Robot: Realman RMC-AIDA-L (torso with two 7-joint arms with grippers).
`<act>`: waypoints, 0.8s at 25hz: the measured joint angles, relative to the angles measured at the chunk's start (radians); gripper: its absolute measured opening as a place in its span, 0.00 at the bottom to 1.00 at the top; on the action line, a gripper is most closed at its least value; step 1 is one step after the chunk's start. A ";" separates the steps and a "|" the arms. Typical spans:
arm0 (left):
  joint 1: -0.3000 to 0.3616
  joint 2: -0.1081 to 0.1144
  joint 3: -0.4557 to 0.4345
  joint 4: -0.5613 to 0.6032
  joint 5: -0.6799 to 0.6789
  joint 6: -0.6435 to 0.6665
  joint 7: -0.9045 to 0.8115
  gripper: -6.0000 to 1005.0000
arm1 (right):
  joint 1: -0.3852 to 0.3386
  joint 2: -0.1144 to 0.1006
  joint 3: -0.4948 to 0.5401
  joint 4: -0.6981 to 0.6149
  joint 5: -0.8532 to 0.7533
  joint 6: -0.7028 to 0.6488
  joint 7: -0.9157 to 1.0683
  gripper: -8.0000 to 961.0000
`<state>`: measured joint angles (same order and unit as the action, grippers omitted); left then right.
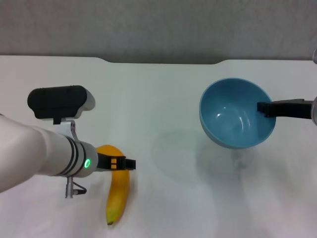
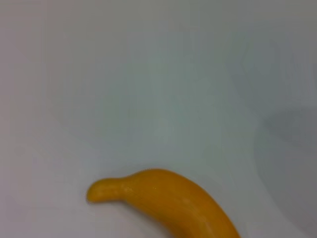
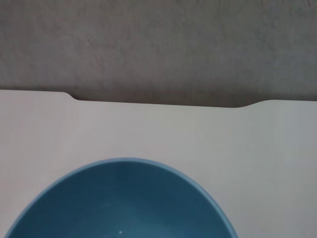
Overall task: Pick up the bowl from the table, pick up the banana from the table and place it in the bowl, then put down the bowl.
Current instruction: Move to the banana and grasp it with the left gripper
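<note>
Step in hand, as you can judge it: the bowl pickup is done and the banana pickup is under way.

Right gripper point(image 1: 262, 108): clamped on the near-right rim of the bowl point(image 1: 233, 116), one dark finger reaching inside the wall. The bowl is tilted with its mouth toward the head camera, and a soft shadow lies on the table point(image 1: 173, 89) below and beside it, so you can read it as lifted clear of the surface. It sits on the right side of the workspace, well apart from the banana.

Left gripper point(image 1: 128, 163): over the upper part of the banana point(image 1: 119, 191), at front left. The dark fingers cross the fruit near its top end. You cannot tell from the head view whether they have closed on it or only straddle it. The left wrist view shows the banana point(image 2: 168, 201) lying flat on white table with no fingers in sight.

Next move, in your judgement: confirm a firm hold across the banana's thick upper section, lift, then carry it right to the bowl's mouth. The bowl is tilted, so level it first or the fruit may slide out.

Appearance: the banana is yellow-orange, smooth, curved, with a greenish-dark tip at its near end, and longer than the bowl is wide. The bowl is glossy light blue, deep and empty.
</note>
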<state>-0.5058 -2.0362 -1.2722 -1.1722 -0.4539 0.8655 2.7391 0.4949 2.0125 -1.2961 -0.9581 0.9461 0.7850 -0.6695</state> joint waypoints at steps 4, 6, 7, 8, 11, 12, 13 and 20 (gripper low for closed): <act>-0.001 -0.001 0.014 0.001 -0.014 -0.002 0.005 0.88 | 0.002 0.000 0.000 -0.002 0.000 0.001 0.000 0.04; -0.001 -0.002 0.017 0.010 -0.025 -0.003 0.013 0.88 | 0.002 0.000 0.000 -0.002 0.000 0.001 0.000 0.04; -0.001 -0.002 0.019 0.018 -0.029 -0.003 0.016 0.88 | 0.002 0.000 0.000 -0.003 0.001 0.001 0.000 0.04; -0.002 -0.002 0.021 0.025 -0.032 -0.005 0.018 0.88 | 0.002 0.000 0.000 -0.007 0.000 0.002 0.000 0.04; -0.004 -0.002 0.025 0.038 -0.034 -0.014 0.022 0.88 | -0.001 0.001 0.000 -0.022 0.001 0.005 0.001 0.04; -0.004 -0.002 0.026 0.042 -0.034 -0.017 0.025 0.88 | -0.002 0.001 0.000 -0.025 0.000 0.005 0.001 0.04; -0.005 -0.003 0.026 0.047 -0.034 -0.018 0.027 0.88 | -0.002 0.001 0.000 -0.026 0.000 0.005 0.001 0.04; -0.015 -0.004 0.055 0.091 -0.034 -0.044 0.028 0.88 | -0.001 0.002 -0.008 -0.028 0.008 0.005 0.001 0.04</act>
<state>-0.5210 -2.0402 -1.2171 -1.0814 -0.4879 0.8217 2.7669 0.4937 2.0141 -1.3039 -0.9863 0.9546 0.7904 -0.6688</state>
